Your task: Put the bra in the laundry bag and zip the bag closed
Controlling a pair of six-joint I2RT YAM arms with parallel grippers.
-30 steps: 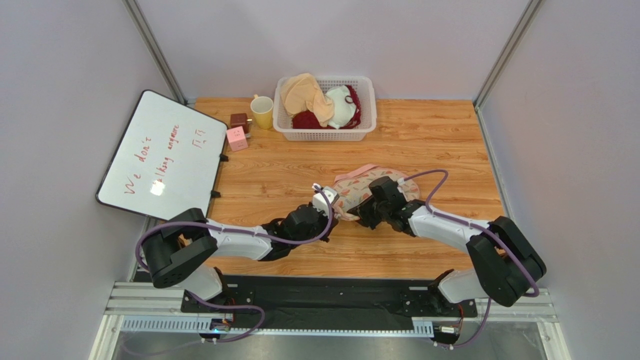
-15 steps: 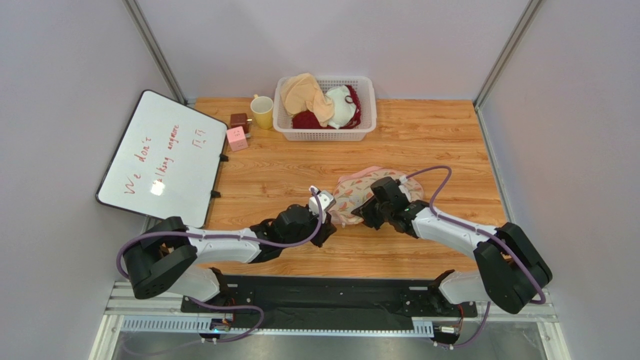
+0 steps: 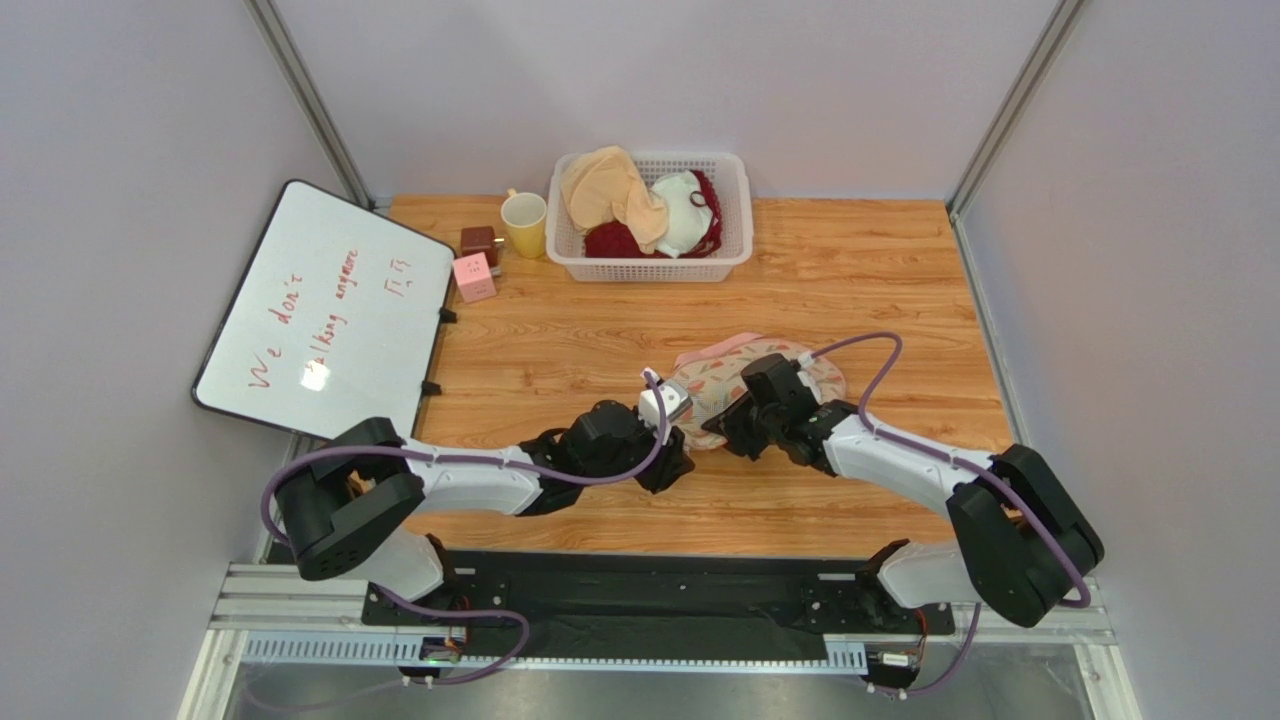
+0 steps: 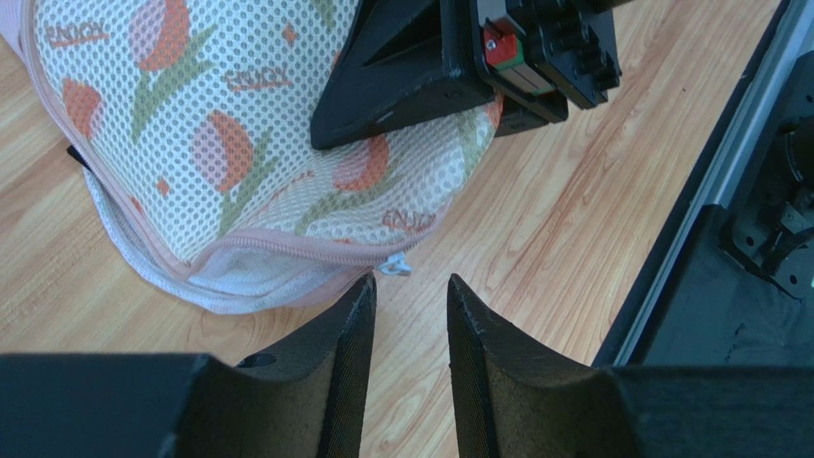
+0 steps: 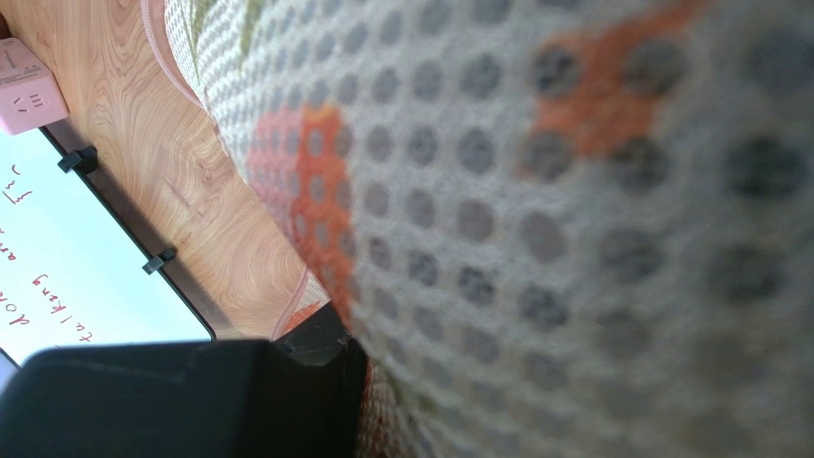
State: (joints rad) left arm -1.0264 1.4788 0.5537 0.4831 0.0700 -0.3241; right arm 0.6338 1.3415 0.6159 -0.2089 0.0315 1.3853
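Observation:
The laundry bag [image 3: 712, 378] lies mid-table, cream mesh with orange-red prints and pink zipper edging. In the left wrist view the laundry bag [image 4: 210, 143] has its zipper run along the near edge, ending at a small white pull [image 4: 395, 266]. My left gripper [image 4: 411, 281] is open and empty, fingertips just short of that pull, low over the wood; from the top view it [image 3: 676, 450] sits at the bag's near-left end. My right gripper [image 3: 724, 428] rests on top of the bag, apparently shut on its fabric. Bag mesh [image 5: 573, 191] fills the right wrist view, beside one finger [image 5: 306, 358]. The grey bra is out of view.
A white slatted basket [image 3: 646, 273] at the back holds a beige cloth, a pale mint-white cloth and a dark-red cloth. A yellow mug [image 3: 525, 225], a brown cube [image 3: 480, 242] and a pink cube [image 3: 473, 278] stand left of it. A whiteboard [image 3: 323, 308] overhangs the left edge.
My left gripper has moved right along the bag's near edge toward the zipper pull. The right gripper has stayed on the bag, which has shifted slightly.

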